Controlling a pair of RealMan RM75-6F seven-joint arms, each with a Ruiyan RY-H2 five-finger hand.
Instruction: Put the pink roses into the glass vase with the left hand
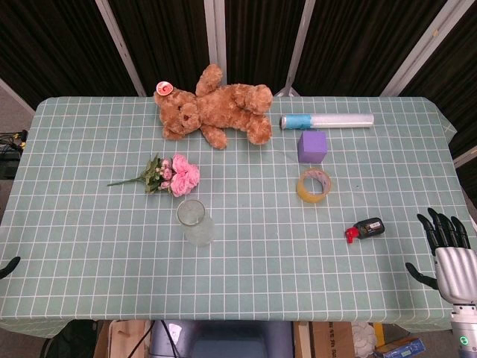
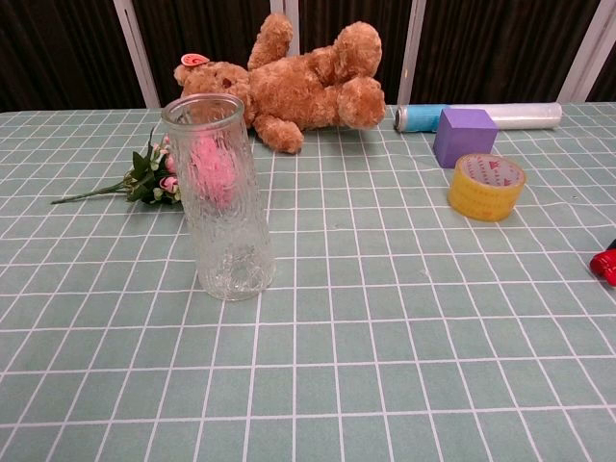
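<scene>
The pink roses lie flat on the green checked tablecloth, left of centre, with the stem pointing left. In the chest view the roses sit behind the vase, their pink bloom showing through the glass. The glass vase stands upright and empty just in front of the roses. Only a dark fingertip of my left hand shows at the table's left edge, far from both. My right hand hovers at the front right corner, fingers spread, holding nothing.
A brown teddy bear lies at the back centre. A clear roll with a blue end, a purple cube and a yellow tape roll sit to the right. A small red and black object lies near my right hand.
</scene>
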